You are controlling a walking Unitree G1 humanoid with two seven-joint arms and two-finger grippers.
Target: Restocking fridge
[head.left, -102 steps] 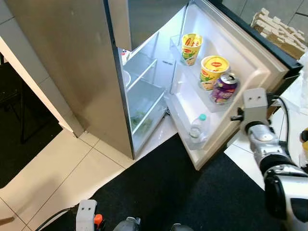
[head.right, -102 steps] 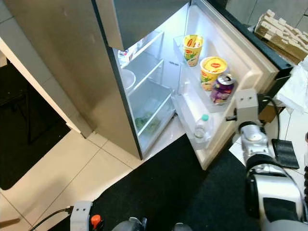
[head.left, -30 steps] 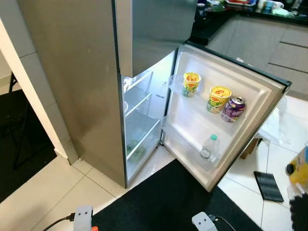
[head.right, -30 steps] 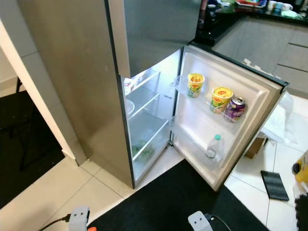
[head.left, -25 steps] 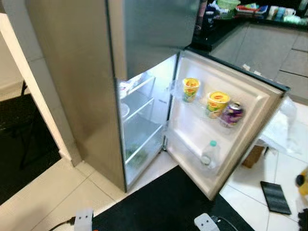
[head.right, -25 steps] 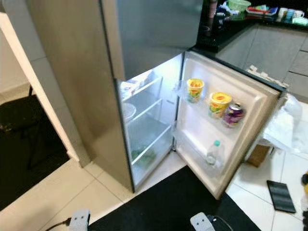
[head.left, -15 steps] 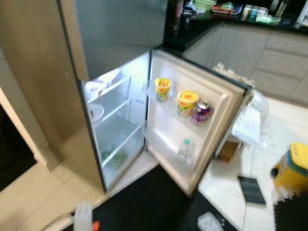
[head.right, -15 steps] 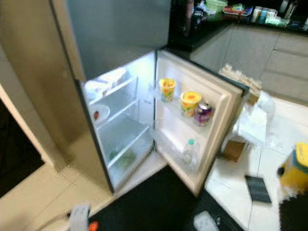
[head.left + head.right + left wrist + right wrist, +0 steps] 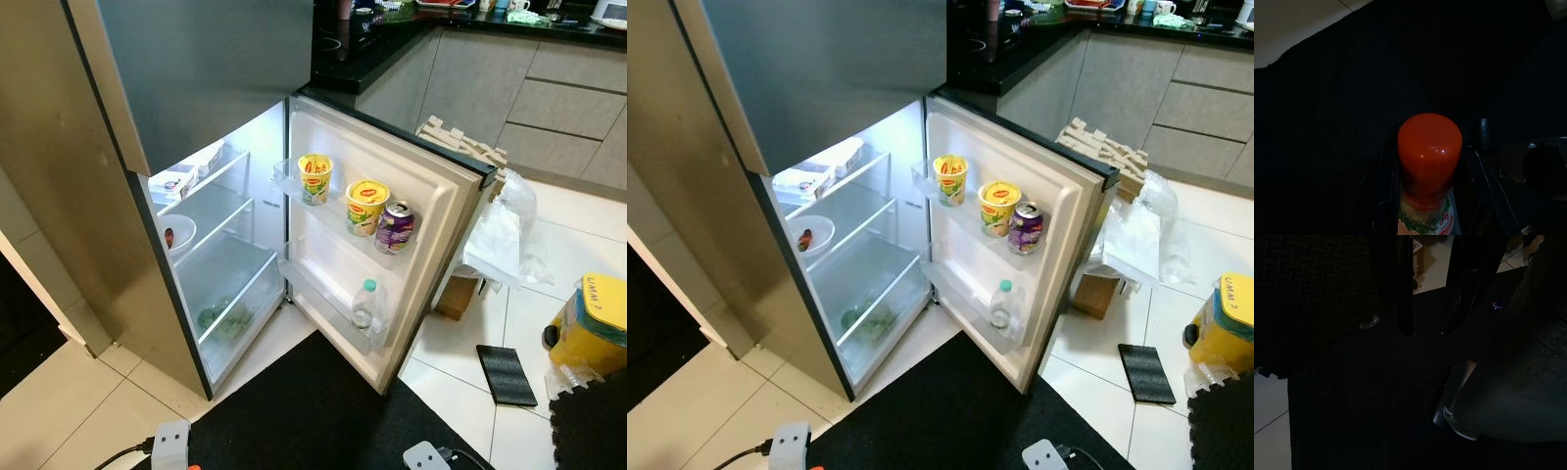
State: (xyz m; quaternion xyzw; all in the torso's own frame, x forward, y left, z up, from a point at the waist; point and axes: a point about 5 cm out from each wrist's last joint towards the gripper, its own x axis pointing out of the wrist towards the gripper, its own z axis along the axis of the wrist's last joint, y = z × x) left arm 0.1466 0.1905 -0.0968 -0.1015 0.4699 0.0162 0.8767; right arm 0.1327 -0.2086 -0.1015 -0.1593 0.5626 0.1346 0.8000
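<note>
The fridge stands with its lower door (image 9: 436,230) swung wide open. The door's upper shelf holds two yellow cups (image 9: 314,178) (image 9: 366,206) and a purple can (image 9: 395,226); a water bottle (image 9: 363,304) stands in the lower shelf. Inside are flat packets (image 9: 176,180) on the top shelf, a white bowl (image 9: 178,233) below them and greens (image 9: 223,318) in the bottom drawer. My left gripper (image 9: 1428,152) hangs low over the black mat, shut on a bottle with a red cap (image 9: 1429,171). My right arm (image 9: 426,455) hangs idle at the bottom edge.
A black mat (image 9: 313,411) lies before the fridge. On the tiles right of the door are plastic bags (image 9: 505,235), a cardboard box (image 9: 457,294), a flat black object (image 9: 506,374) and a yellow container (image 9: 593,333). Grey kitchen cabinets (image 9: 558,98) run behind.
The camera has backed away and turned, so the fridge looks smaller and more of the kitchen shows. My right arm, at the door's edge 3.4 s ago, has dropped down. The fridge's contents have not moved.
</note>
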